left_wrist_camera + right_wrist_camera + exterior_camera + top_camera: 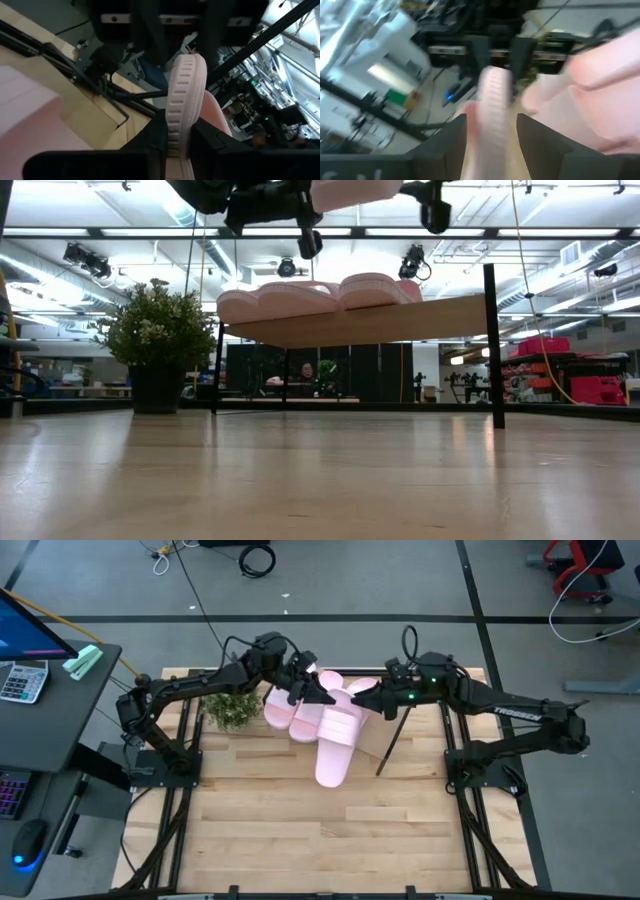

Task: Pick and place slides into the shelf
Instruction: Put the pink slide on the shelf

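Above the far part of the shelf (400, 735), the left gripper (312, 690) pinches a pink slide (182, 105) by its edge. The right gripper (372, 700), fingers spread, straddles the same slide. Other slides (335, 735) lie on the slanted board.

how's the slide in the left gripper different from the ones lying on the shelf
The slide in the left gripper is held on edge between its fingers, in the air; the slides on the shelf lie flat on the shelf, side by side, ungripped. All are light pink.
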Controlling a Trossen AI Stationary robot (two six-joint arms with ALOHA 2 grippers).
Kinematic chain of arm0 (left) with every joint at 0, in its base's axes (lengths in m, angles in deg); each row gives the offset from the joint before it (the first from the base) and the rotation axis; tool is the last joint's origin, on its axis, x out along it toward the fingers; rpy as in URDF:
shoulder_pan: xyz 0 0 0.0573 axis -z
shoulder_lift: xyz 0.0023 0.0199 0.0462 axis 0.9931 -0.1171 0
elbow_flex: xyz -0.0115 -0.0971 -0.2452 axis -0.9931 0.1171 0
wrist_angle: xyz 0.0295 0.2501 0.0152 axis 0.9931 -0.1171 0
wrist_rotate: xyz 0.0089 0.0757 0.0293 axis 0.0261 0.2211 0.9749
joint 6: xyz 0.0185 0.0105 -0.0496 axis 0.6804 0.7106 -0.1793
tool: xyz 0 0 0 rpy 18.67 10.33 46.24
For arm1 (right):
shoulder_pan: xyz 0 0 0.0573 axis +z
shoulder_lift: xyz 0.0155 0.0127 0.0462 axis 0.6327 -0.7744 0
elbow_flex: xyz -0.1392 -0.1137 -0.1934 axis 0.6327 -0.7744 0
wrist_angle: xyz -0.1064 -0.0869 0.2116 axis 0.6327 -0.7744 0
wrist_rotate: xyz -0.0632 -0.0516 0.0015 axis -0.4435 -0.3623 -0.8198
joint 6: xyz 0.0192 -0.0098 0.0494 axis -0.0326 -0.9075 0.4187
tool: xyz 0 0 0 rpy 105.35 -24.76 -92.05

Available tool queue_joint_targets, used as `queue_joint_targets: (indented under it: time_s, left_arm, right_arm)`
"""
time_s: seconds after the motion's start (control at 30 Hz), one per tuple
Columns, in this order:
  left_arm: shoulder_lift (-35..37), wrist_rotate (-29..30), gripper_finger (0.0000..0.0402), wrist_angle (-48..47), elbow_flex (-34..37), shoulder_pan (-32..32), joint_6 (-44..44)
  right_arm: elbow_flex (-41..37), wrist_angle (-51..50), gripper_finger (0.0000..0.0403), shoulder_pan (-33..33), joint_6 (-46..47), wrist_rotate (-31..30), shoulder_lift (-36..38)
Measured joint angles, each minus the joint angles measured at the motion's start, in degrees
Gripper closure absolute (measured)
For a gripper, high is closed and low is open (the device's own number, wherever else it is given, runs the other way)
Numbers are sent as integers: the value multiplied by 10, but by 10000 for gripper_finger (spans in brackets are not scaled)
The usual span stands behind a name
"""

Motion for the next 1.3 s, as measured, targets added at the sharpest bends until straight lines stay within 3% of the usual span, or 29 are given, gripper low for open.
queue_joint_targets:
  time_s: [0.33,0.57,1.0,1.3]
  left_arm:
    - [0,8,338,-20,0,0,21]
    - [0,5,339,-12,0,0,23]
    - [0,26,230,12,0,-41,22]
    - [0,28,192,13,0,-76,20]
  right_arm:
    - [154,-197,270,-2,-102,48,-122]
    - [236,-284,362,-13,-173,40,-162]
    - [248,-385,362,-61,-191,-14,-141]
    - [249,-476,362,-138,-174,16,-128]
